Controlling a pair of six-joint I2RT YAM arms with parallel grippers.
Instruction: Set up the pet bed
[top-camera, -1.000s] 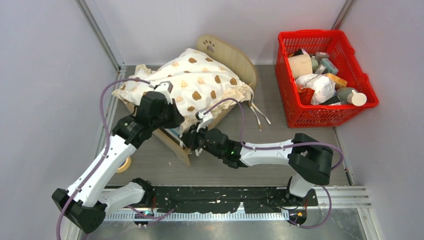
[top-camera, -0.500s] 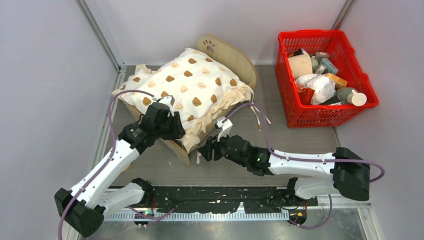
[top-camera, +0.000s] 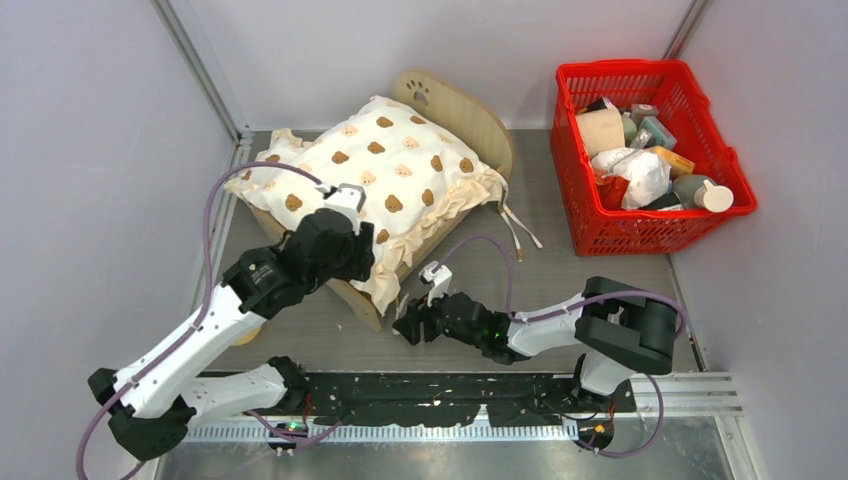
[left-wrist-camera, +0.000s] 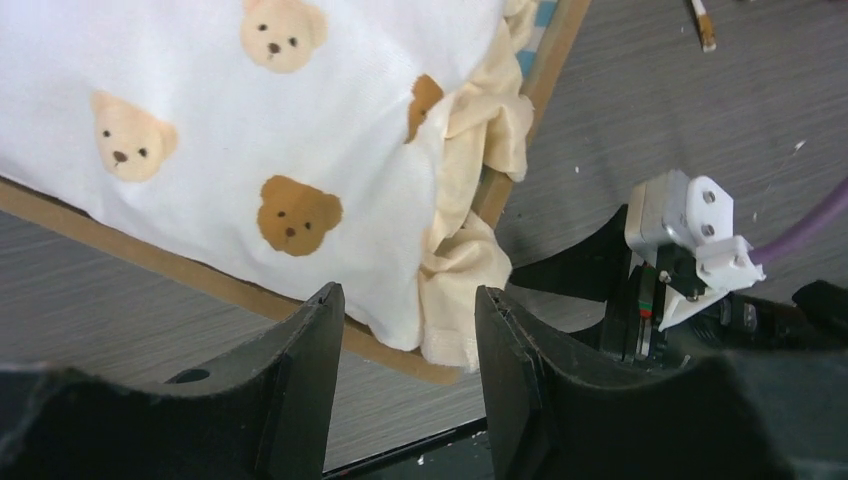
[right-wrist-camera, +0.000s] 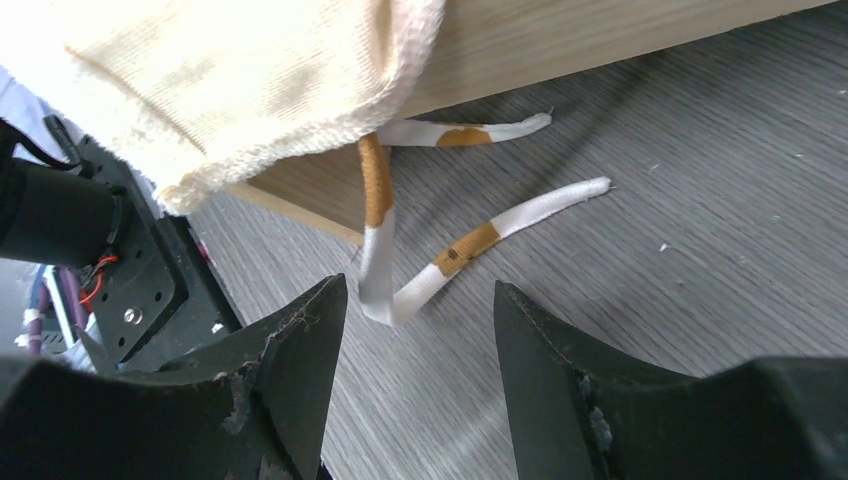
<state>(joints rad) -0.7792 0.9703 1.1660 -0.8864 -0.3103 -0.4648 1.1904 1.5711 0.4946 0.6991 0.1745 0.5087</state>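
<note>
The pet bed (top-camera: 462, 112), a light-wood frame whose arched headboard has a paw cutout, stands slanted at the back left. A cream bear-print cushion (top-camera: 385, 165) lies spread over it. My left gripper (top-camera: 362, 268) hovers open at the cushion's near corner. In the left wrist view the ruffled corner (left-wrist-camera: 462, 290) hangs over the wooden rail (left-wrist-camera: 150, 260) just beyond my left gripper (left-wrist-camera: 408, 300), and nothing is between the fingers. My right gripper (top-camera: 405, 326) is open low over the table in front of the bed. In the right wrist view, white-and-brown tie ribbons (right-wrist-camera: 440, 265) lie ahead of my right gripper (right-wrist-camera: 420, 290).
A red basket (top-camera: 700, 110) full of assorted items stands at the back right. More tie ribbons (top-camera: 515, 235) trail on the table beside the bed. A tape roll (top-camera: 243, 333) peeks out under my left arm. Walls close in left and right.
Both grippers have opened and let go of the cushion's near edge. The cushion has dropped flat over the bed. My right arm has drawn back toward the near edge.
</note>
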